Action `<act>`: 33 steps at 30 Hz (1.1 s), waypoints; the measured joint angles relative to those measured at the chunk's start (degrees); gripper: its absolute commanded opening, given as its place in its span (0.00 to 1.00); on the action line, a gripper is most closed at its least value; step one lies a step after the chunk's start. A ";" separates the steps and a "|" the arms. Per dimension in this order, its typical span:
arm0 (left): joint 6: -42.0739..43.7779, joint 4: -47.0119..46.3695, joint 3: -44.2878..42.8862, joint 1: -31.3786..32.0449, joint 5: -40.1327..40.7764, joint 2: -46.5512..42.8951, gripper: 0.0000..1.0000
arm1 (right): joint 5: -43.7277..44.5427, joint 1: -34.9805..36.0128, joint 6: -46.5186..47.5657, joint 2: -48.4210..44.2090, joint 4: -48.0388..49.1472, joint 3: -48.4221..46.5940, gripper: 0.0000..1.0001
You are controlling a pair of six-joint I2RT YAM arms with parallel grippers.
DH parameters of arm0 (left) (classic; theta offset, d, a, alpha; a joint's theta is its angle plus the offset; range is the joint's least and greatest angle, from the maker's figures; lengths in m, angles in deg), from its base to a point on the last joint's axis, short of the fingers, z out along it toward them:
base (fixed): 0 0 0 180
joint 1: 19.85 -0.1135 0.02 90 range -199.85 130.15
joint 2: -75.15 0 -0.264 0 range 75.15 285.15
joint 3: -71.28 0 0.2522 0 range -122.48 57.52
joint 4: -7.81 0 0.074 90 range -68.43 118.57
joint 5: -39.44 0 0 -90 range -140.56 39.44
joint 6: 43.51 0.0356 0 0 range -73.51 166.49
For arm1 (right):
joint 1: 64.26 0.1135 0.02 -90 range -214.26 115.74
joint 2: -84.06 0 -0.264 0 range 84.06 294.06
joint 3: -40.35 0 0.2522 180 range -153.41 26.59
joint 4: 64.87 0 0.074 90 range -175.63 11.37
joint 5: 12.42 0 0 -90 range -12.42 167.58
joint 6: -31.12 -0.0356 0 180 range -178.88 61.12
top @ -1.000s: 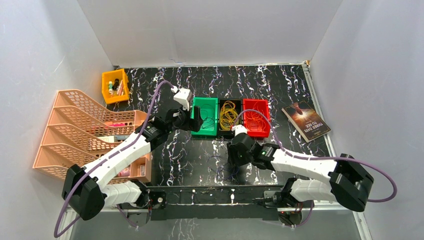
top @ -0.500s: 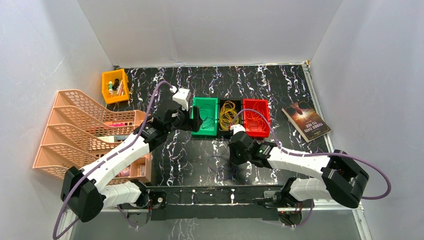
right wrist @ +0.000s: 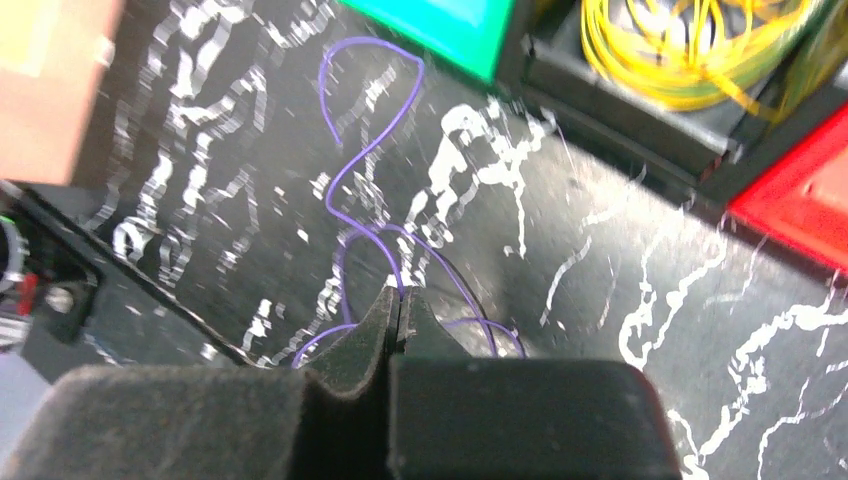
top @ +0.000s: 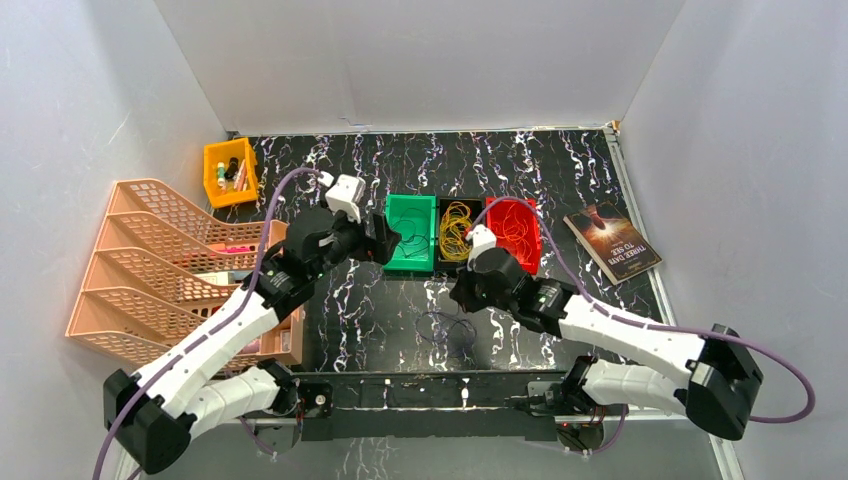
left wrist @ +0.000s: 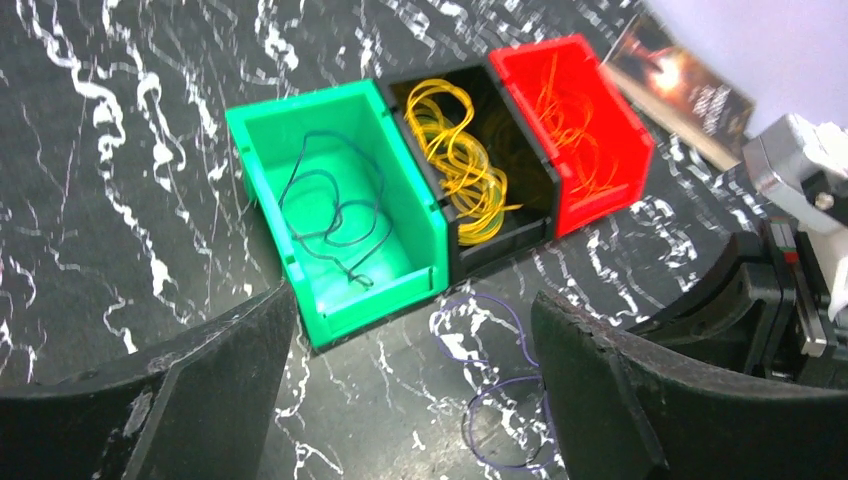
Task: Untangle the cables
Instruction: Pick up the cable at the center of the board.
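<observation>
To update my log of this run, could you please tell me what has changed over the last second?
The left claw, open and empty, rose beside the green plastic bin. The right arm's wrist moved forward toward the red plastic bin, with the right claw shut on the thin purple wire that trails over the black marbled table. The bins and the paperback book stayed put.

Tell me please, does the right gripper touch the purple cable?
Touching. The right wrist view shows the right gripper shut, with the purple cable running straight in between its closed fingertips.
</observation>
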 measured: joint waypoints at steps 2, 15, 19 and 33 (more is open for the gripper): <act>0.42 -1.16 0.04 0.00 -0.76 -2.29 0.87 | 0.11 0.00 0.57 -1.05 -0.02 -2.60 0.00; -1.20 -6.88 4.04 0.00 -9.92 -6.56 0.87 | 8.20 0.00 3.65 -3.91 -2.34 -17.05 0.00; -3.82 -10.51 4.50 0.02 -14.56 -5.92 0.88 | 13.42 -0.02 4.66 -3.93 -2.49 -21.05 0.00; -6.62 -23.74 11.56 10.93 -15.37 11.56 0.89 | 33.03 -0.07 11.91 -8.92 5.31 -24.72 0.00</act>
